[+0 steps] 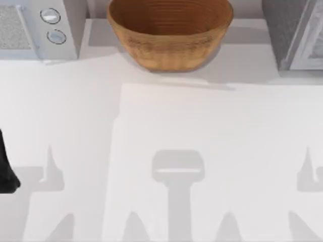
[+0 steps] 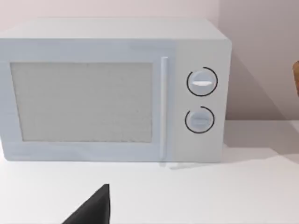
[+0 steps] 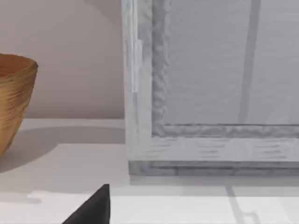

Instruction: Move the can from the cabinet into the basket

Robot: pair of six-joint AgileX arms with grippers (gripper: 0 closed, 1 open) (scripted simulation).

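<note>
Basket: tan woven wicker bowl, upright at the back middle of the table; inside looks bare from above. Its edge also appears in the right wrist view.
Cabinet: grey speckled box with a white-framed door, back right corner of the table, well apart from the basket. The right wrist view faces its door close up; door closed.
Can: cannot be located; its position cannot be told from these views.
Microwave: white, two round silver knobs, back left corner. The left wrist view faces its front; door shut.
Left arm: dark part at the table's left edge, low and away from the basket. A dark finger tip shows in the left wrist view; grip state cannot be told.
Right arm: a dark finger tip shows in the right wrist view, above the table in front of the cabinet; grip state cannot be told.
</note>
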